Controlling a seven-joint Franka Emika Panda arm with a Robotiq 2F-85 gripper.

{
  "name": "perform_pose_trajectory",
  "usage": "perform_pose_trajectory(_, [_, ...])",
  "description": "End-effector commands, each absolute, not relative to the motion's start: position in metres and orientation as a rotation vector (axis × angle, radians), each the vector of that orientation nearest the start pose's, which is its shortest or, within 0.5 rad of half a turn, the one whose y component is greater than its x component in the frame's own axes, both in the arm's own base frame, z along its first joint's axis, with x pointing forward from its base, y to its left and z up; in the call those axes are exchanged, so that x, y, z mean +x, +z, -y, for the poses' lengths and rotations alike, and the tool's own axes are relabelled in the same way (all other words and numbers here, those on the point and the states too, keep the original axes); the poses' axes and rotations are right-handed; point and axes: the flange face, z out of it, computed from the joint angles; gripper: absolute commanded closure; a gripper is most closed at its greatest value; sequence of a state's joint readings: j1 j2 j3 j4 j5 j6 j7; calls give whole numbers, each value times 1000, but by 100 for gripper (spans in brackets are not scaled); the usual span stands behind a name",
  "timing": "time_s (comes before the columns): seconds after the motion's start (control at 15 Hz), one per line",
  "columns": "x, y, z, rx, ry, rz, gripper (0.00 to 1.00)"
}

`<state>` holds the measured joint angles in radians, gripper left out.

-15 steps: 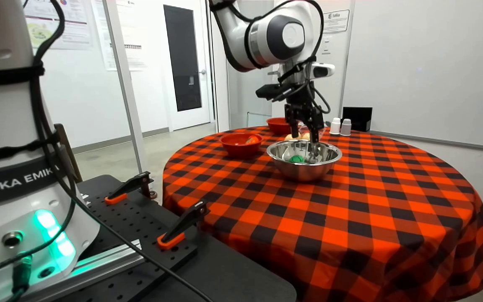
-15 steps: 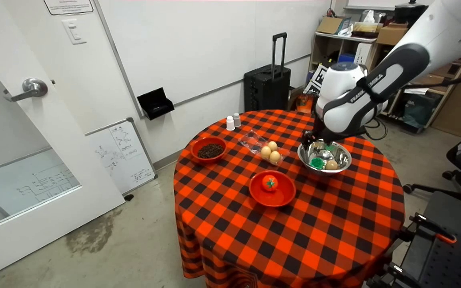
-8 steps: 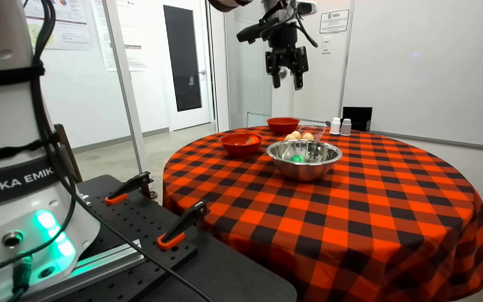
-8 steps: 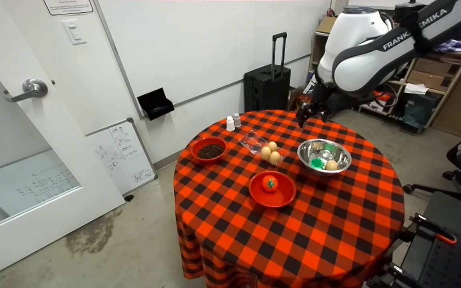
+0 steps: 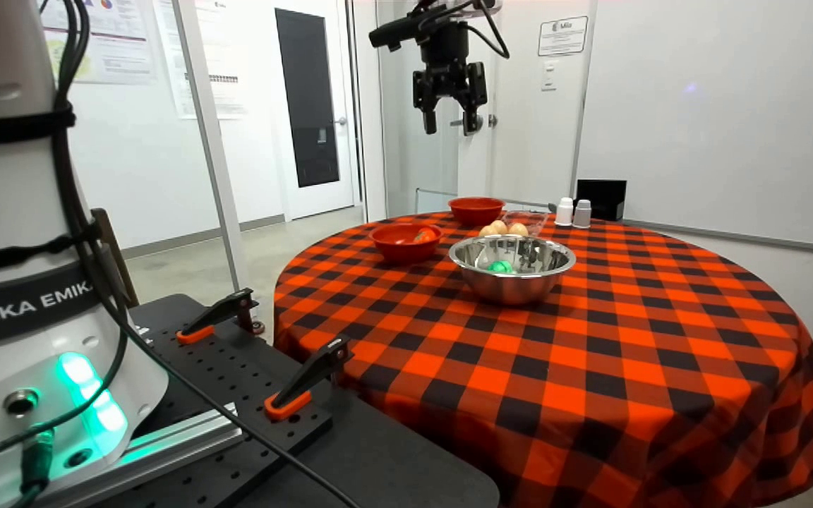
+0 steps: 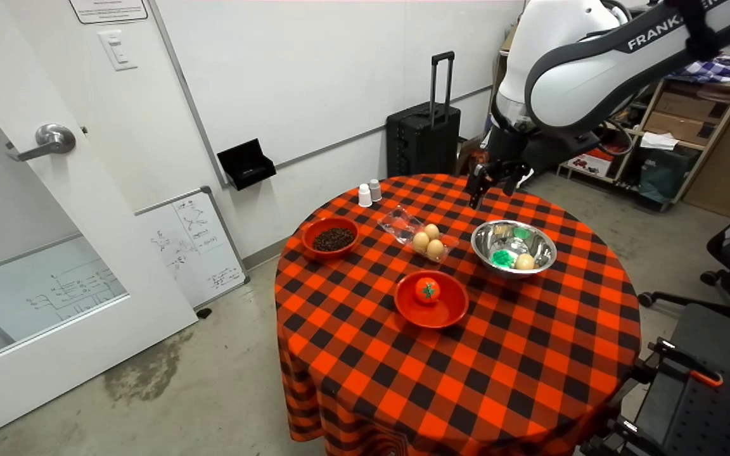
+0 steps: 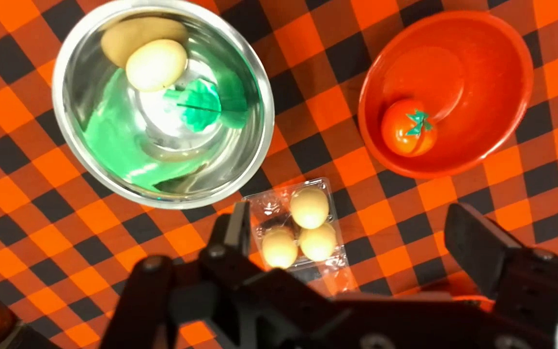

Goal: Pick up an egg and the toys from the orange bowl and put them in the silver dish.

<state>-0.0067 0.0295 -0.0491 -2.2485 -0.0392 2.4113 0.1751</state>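
A robotics lab, judging by the robot arm (image 6: 577,92), scribbled whiteboard (image 6: 197,247) and wall posters (image 5: 123,44).

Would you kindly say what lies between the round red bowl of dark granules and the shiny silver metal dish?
In an exterior view, a clear plastic carton with three beige eggs lies between bowl and dish.

- tablecloth (image 6: 352,367): red-orange and black check
- silver dish (image 7: 267,102): shiny silver, green and tan reflections
- egg (image 7: 157,65) in dish: pale tan
- toy (image 7: 201,100) in dish: bright green
- orange bowl (image 7: 482,92): plain red-orange
- tomato (image 7: 403,133) in bowl: red-orange, green leaf
- carton eggs (image 7: 318,241): tan
- hand (image 5: 450,130): black
- suitcase (image 6: 423,140): black
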Motion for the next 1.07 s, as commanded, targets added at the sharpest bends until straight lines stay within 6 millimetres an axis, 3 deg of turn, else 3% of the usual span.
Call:
perform_pose_trajectory(0.0, [548, 357, 2, -3161, -143, -219, 0])
perform_pose_trajectory(0.33, [575, 331, -40, -3179, -77, -305, 0])
perform_pose_trajectory(1.0, [632, 255, -88, -3157, 112, -836, 0])
